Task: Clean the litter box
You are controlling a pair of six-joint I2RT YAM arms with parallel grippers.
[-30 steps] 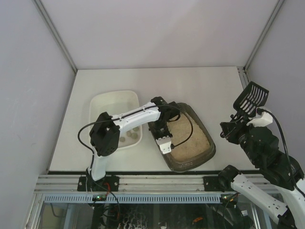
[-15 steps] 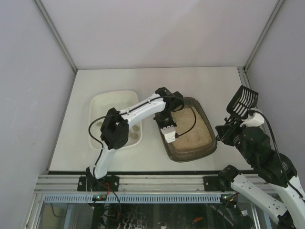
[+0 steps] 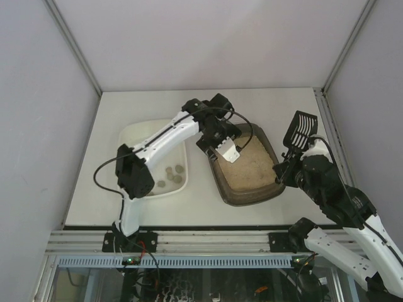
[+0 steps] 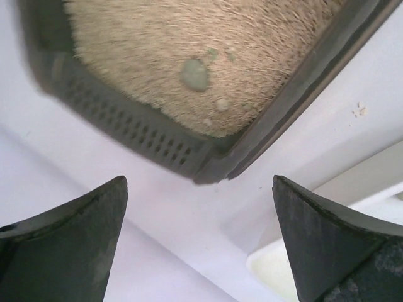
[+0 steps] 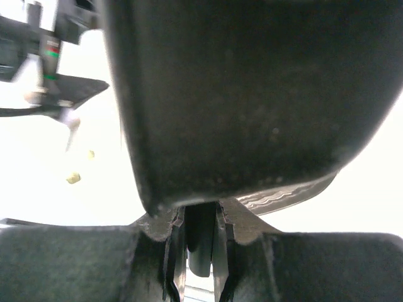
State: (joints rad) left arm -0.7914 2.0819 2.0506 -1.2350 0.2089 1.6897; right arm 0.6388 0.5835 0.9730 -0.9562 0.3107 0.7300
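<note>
Litter box (image 3: pixel 247 199) sits mid-table (image 3: pixel 277 107), just right of white tray (image 3: pixel 129 135) holding a few pellets (image 3: pixel 170 176); left gripper (image 4: pixel 198 182) hovers over the box's far-left corner, fingers spread, empty; a greyish clump (image 4: pixel 195 74) lies in the litter; right gripper (image 5: pixel 200 245) pinches the black slotted scoop (image 3: pixel 301 129), raised beside the box's right rim.
</note>
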